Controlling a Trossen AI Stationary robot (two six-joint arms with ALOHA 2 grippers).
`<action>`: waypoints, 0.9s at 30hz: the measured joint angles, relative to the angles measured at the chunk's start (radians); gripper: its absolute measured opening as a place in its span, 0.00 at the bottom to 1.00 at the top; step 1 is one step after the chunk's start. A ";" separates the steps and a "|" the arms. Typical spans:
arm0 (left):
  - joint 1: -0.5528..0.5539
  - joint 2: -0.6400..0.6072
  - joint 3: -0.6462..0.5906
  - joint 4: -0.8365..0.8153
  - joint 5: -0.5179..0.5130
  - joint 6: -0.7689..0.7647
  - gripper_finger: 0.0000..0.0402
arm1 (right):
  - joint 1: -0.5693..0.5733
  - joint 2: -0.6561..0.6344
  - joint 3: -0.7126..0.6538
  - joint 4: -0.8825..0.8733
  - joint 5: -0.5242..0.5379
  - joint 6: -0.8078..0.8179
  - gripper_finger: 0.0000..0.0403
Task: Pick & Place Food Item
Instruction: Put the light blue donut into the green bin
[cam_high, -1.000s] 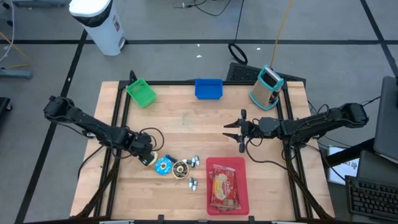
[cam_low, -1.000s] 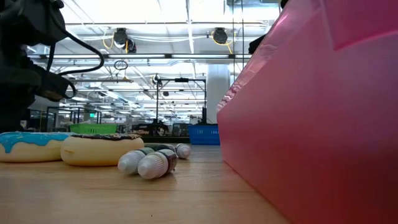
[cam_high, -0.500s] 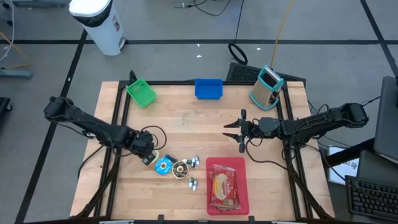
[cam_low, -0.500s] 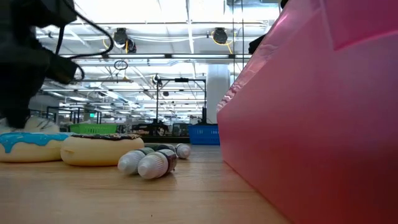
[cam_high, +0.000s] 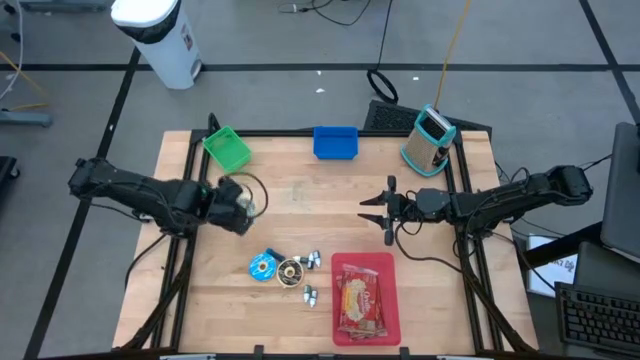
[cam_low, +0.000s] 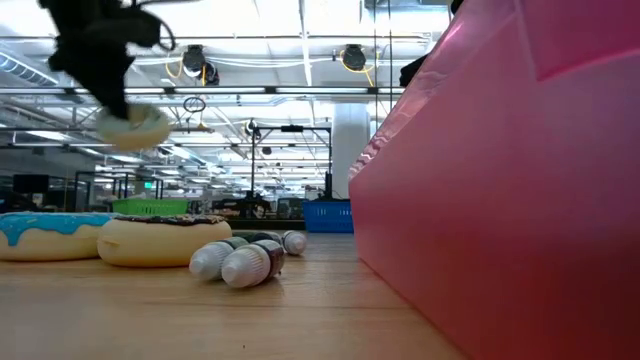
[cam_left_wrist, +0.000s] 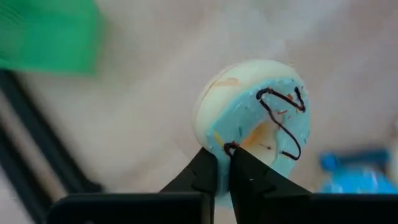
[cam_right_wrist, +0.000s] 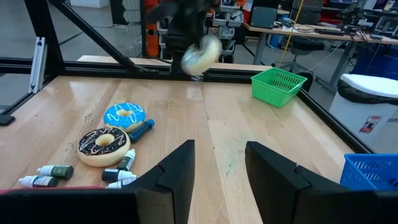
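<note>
Two donuts lie on the counter (cam_high: 300, 200) near its front edge: a blue one (cam_high: 263, 266) and, touching it, a chocolate one (cam_high: 291, 271), with small bottles (cam_high: 311, 260) just beside them. A third donut (cam_left_wrist: 252, 124), pale with blue icing and a dark squiggle, is in the air, pinched at its rim by the closed jaws of the left gripper (cam_left_wrist: 222, 157). In the high view that gripper (cam_high: 243, 203) hangs over the counter's left side, between the green basket (cam_high: 227, 148) and the donuts below; in the low view the held donut (cam_low: 132, 126) is well above the counter. The right gripper (cam_high: 377, 208) waits over the counter's right half, pointing level toward the left arm, its jaws parted around nothing. A red tray (cam_high: 392, 300) holding a food packet (cam_high: 360, 297) sits at the front edge. A blue bin (cam_high: 335, 143) stands at the back edge.
</note>
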 joint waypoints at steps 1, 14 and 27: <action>0.016 0.000 0.024 -0.018 -0.056 -0.002 0.07 | 0.000 0.000 0.000 0.000 0.000 0.000 0.32; 0.476 0.002 0.130 -0.026 -0.293 0.316 0.04 | 0.000 0.000 0.000 0.000 0.000 0.000 0.32; 0.962 0.020 0.086 0.320 -0.091 0.667 0.02 | 0.000 0.000 0.000 0.000 0.000 -0.002 0.32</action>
